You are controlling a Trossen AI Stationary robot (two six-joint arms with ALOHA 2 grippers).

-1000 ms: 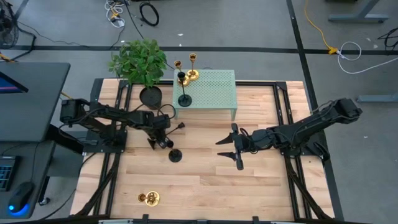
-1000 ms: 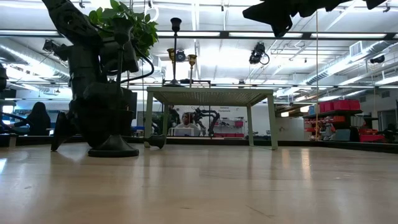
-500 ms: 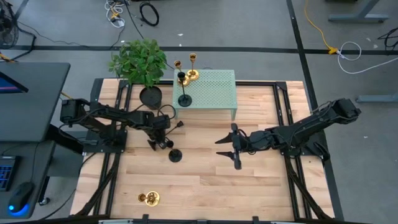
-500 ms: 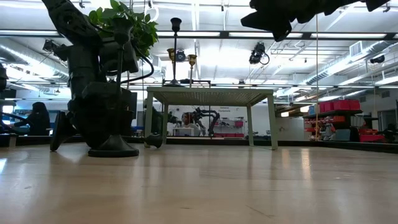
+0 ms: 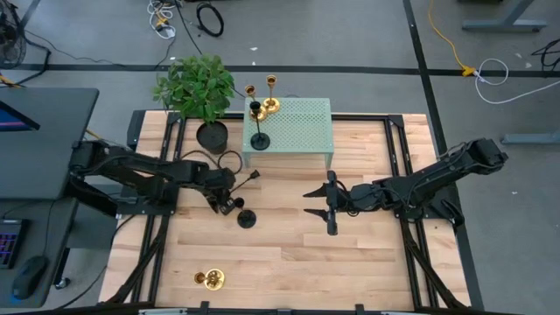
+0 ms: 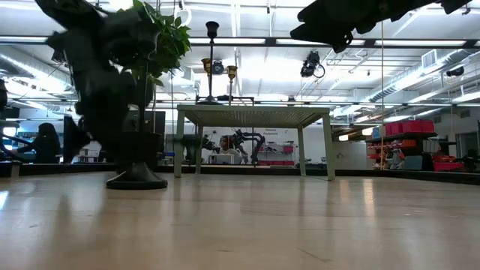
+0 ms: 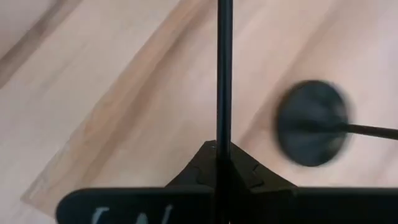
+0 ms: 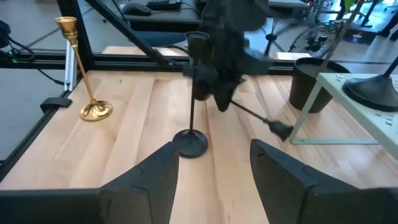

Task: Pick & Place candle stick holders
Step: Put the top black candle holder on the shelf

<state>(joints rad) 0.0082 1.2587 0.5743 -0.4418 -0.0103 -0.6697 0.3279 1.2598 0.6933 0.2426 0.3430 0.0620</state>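
Observation:
My left gripper (image 5: 222,201) is shut on a black candle stick holder (image 5: 245,184) left of the table's middle. A second black holder (image 8: 191,142) stands on its round base beside it. A gold holder (image 5: 210,278) stands near the front edge. On the green perforated stand (image 5: 297,127) at the back stand a black holder (image 5: 260,140) and two gold holders (image 5: 270,103). My right gripper (image 5: 320,210) hovers open right of the middle, its fingers pointing at the left gripper. My left gripper pinches the black holder's thin stem (image 7: 224,134) between its shut fingers, coming steeply from above. The stem runs on from the fingertips (image 7: 205,158), slanting down toward the stand's leg, to its end (image 8: 280,130). Whether that end touches the table I cannot tell.
A black pot with a green plant (image 5: 206,96) stands at the back left beside the stand. The stand's near left leg (image 8: 305,112) is close to the held holder's end. Bare wood lies between the two grippers and along the front right.
My left gripper has risen a little and drawn slightly toward the table's near edge with the black holder's stem. In the low view the dark end that lay on the table by the stand's leg no longer shows there. My right gripper has tipped slightly.

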